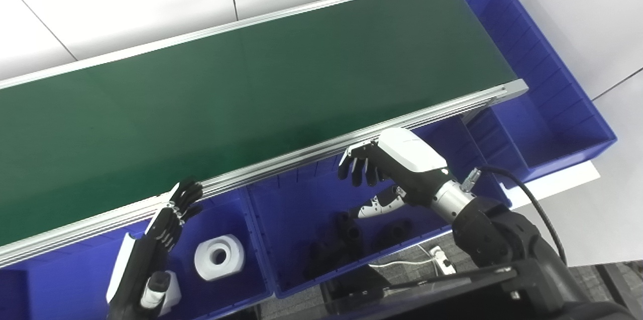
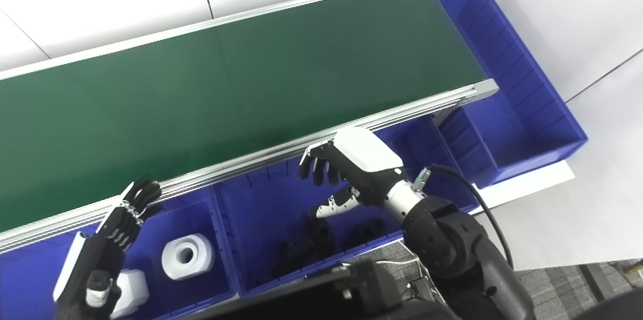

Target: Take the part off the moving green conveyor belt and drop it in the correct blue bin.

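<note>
The green conveyor belt (image 1: 241, 89) runs diagonally across the view and carries no part. My right hand (image 1: 387, 159) hovers open over the middle blue bin (image 1: 281, 209), just below the belt's near rail, fingers curled downward and holding nothing. Several black parts (image 1: 351, 234) lie in that bin under the hand. My left hand (image 1: 161, 229) is open, fingers stretched toward the rail, above the left blue bin (image 1: 221, 214). In that bin rest a white ring-shaped part (image 1: 219, 256) and another white part (image 2: 131, 285) beside the left wrist.
A long blue bin (image 1: 542, 79) wraps the belt's right end. The aluminium rail (image 1: 311, 151) borders the belt just above both hands. A black cable (image 1: 527, 194) loops off the right forearm. White cable and grey floor show below the bins.
</note>
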Controlling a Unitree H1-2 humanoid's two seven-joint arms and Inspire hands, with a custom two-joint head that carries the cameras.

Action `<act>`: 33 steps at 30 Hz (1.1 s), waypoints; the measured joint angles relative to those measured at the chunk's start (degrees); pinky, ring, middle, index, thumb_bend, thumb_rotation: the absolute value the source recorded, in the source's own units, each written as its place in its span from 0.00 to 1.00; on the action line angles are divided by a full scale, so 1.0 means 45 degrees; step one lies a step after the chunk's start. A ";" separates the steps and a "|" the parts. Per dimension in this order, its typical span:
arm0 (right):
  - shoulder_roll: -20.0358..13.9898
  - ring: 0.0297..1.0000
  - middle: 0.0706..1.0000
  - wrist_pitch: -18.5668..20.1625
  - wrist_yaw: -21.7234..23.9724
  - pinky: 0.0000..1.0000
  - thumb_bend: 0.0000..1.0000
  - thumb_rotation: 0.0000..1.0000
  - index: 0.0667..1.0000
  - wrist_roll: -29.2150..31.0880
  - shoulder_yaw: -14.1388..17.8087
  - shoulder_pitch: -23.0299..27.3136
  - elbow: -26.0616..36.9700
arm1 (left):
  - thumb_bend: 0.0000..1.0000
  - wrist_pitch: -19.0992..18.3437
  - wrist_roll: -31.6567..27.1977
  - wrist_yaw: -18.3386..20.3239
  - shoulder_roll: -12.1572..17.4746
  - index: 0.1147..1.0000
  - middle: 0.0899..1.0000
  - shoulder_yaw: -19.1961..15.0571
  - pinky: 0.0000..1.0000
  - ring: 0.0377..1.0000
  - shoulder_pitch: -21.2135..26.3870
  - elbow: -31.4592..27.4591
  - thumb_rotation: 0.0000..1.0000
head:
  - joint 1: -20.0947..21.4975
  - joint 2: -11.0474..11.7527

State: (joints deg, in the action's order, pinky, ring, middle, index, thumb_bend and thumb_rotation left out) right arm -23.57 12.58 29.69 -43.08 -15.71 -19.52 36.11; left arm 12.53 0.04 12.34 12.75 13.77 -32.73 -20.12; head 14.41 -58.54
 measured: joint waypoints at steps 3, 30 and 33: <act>-0.0679 0.86 0.88 0.0019 0.1250 0.81 1.00 0.80 0.83 0.0242 -0.0210 0.0189 0.0412 | 0.92 -0.0018 0.0134 0.0000 -0.0023 0.90 0.90 0.0047 0.87 0.90 0.0002 -0.0014 0.99 | -0.0391 -0.0078; 0.3892 0.81 0.83 -0.3037 -0.2310 0.78 1.00 1.00 0.85 0.8460 -0.0123 -0.1306 -0.4617 | 0.92 0.0810 0.1896 -0.0306 -0.1123 0.90 0.91 0.0573 0.91 0.94 0.0124 0.2259 1.00 | -0.4824 0.2441; 0.4301 0.81 0.83 -0.3462 -0.2411 0.79 1.00 1.00 0.86 0.8812 -0.0311 -0.1487 -0.5602 | 0.90 0.1250 0.2149 -0.0410 -0.1246 0.90 0.91 0.0653 0.93 0.95 0.0215 0.2734 1.00 | -0.5137 0.2930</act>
State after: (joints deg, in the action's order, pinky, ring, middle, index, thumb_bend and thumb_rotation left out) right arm -4.21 -3.00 18.85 -3.42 -17.11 -26.21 10.90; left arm 18.15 9.71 10.50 7.15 16.71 -31.76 -7.81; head -8.70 -45.35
